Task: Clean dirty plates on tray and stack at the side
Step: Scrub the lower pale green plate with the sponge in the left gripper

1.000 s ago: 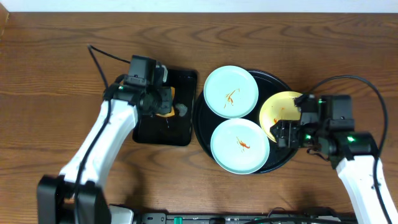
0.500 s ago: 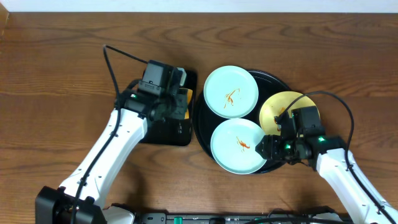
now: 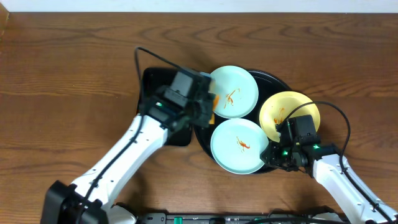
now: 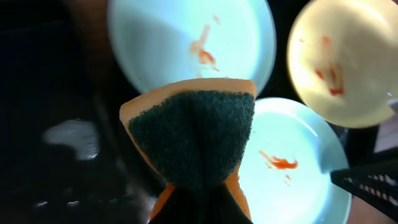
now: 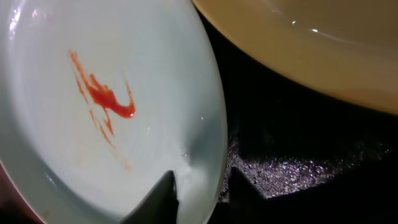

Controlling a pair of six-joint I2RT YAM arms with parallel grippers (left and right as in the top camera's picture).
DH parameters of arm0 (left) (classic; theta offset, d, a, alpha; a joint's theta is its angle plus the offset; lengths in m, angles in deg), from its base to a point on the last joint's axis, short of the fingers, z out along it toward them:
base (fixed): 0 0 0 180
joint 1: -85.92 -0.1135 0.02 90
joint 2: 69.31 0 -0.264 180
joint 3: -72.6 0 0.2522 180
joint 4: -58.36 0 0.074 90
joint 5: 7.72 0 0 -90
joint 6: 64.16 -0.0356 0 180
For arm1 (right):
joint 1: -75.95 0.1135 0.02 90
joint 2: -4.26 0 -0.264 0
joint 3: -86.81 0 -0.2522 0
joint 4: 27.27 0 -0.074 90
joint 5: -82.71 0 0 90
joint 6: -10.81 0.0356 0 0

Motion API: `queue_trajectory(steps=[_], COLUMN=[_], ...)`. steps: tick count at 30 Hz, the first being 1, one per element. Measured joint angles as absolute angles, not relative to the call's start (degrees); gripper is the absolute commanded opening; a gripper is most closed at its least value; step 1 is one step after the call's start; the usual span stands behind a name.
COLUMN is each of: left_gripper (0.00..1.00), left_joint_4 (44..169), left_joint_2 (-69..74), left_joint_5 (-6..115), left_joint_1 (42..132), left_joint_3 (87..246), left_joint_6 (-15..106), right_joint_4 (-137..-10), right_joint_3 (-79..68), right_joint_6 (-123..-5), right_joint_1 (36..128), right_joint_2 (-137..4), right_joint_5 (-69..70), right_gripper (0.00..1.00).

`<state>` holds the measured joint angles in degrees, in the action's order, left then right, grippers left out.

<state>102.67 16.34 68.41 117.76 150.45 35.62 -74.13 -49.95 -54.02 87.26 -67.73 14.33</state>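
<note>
Three dirty plates lie on the round black tray (image 3: pixel 278 80): a far mint-blue plate (image 3: pixel 231 91), a near mint-blue plate (image 3: pixel 239 146) and a yellow plate (image 3: pixel 289 115), each with orange-red smears. My left gripper (image 3: pixel 208 102) is shut on an orange sponge (image 4: pixel 193 137) with a dark green scouring face. It hovers over the tray's left side, between the two mint plates (image 4: pixel 186 43) (image 4: pixel 292 168). My right gripper (image 5: pixel 202 190) is closing on the right rim of the near mint plate (image 5: pixel 93 93), one finger on its surface and one outside the rim.
A smaller rectangular black tray (image 3: pixel 155 81) sits left of the round tray, partly under my left arm. Bare wood-grain tabletop (image 3: pixel 62 93) spreads to the left, behind and to the right. The yellow plate (image 5: pixel 311 37) lies close beside my right gripper.
My left arm carried the sponge right, from the rectangular tray to the round tray. My right gripper moved from the yellow plate to the near mint plate's rim and is closing on it.
</note>
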Motion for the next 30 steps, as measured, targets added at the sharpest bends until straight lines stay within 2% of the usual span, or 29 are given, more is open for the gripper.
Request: queue_trajectory(steps=[6,14,19,30], left_gripper=[0.08,0.08,0.08,0.08], left_joint_4=[99.0,95.0,95.0,95.5], left_joint_2=[21.3,26.8,28.8,28.9], left_joint_5=[68.4,68.0,63.8,59.4], left_joint_1=[124.3,131.5,134.4,135.9], left_joint_3=[150.5,150.5,150.5,150.5], left_joint_6=[37.4,46.5,53.0,56.1], right_joint_4=[-73.9,-73.0,-72.8,-71.2], right_joint_3=[-50.2,-50.2,-50.2,-50.3], right_joint_6=[-52.3,-52.0,-51.5,-49.1], right_joint_1=[87.3,87.3,87.3,87.3], right_joint_2=[-67.7,-67.7,-67.7,-67.7], right_joint_5=[13.2,12.6,12.6,12.3], right_gripper=[0.01,0.01,0.01,0.01])
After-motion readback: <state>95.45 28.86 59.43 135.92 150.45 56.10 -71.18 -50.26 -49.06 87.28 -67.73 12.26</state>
